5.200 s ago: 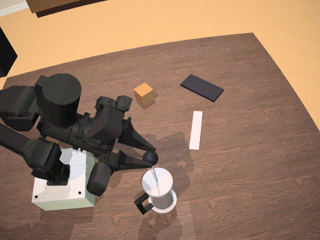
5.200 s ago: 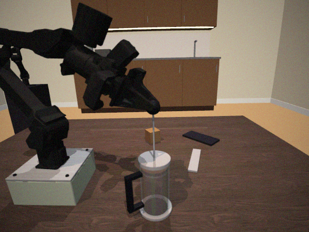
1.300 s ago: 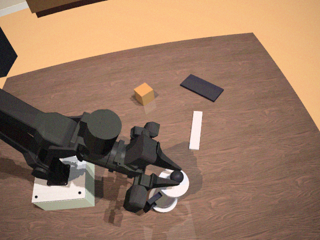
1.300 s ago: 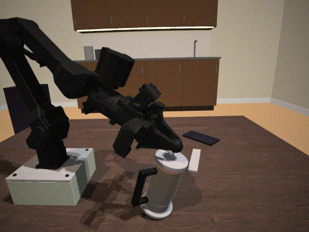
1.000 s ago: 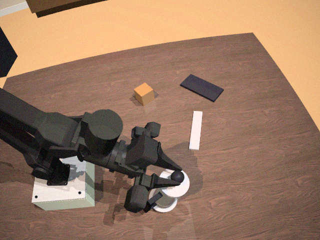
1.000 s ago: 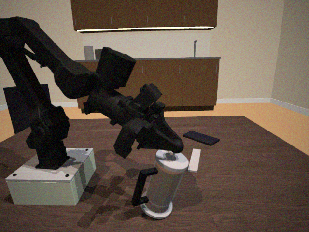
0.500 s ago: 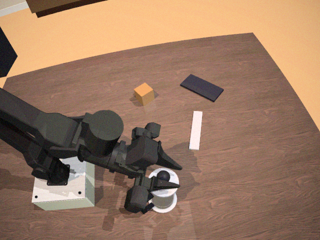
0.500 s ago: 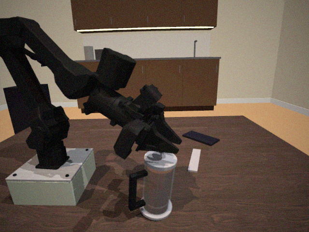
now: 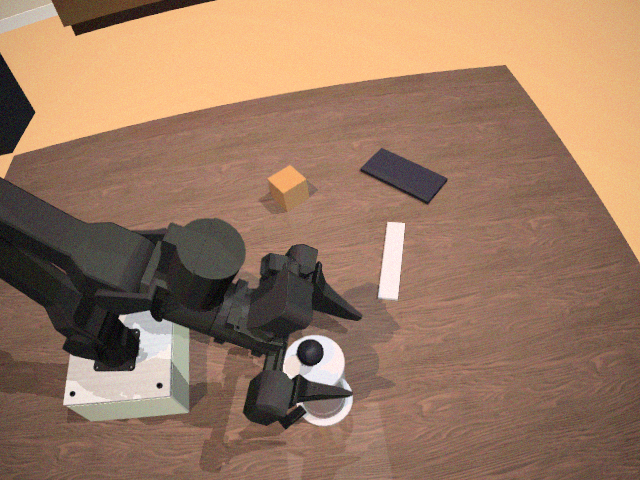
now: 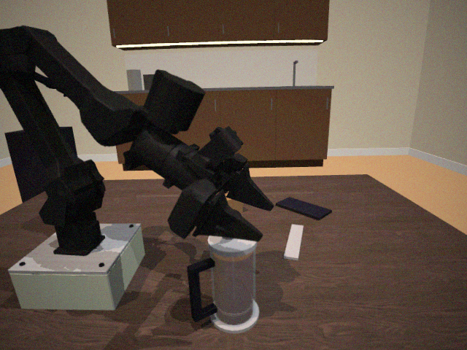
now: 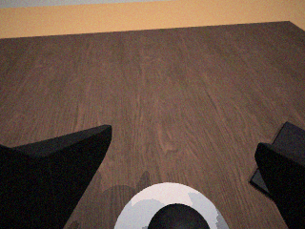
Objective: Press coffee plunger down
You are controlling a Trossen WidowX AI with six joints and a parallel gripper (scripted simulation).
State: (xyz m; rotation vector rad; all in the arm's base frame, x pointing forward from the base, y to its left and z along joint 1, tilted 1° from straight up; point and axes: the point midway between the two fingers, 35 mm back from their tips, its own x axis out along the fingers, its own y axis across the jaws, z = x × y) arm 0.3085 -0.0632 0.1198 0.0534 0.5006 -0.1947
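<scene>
The coffee press has a clear body (image 10: pixel 233 286), a white lid (image 9: pixel 330 361) (image 11: pixel 167 191) and a black handle (image 10: pixel 194 294) (image 9: pixel 293 417). It looks upright on the table. The round black plunger knob (image 9: pixel 310 352) (image 11: pixel 178 218) sits low over the lid; in the exterior view it is hidden behind a finger. My gripper (image 9: pixel 356 355) (image 10: pixel 266 222) (image 11: pixel 181 140) is wide open and empty. Its fingers are spread either side of the knob, clear of it, with the tips reaching beyond it. One finger passes just above the lid's near side; whether it touches is unclear.
An orange cube (image 9: pixel 288 188), a dark flat slab (image 9: pixel 403 175) (image 10: pixel 303 208) and a white strip (image 9: pixel 392 260) (image 10: pixel 293 241) lie on the table beyond the press. The arm's pale base block (image 9: pixel 179 372) (image 10: pixel 63 289) is to the left.
</scene>
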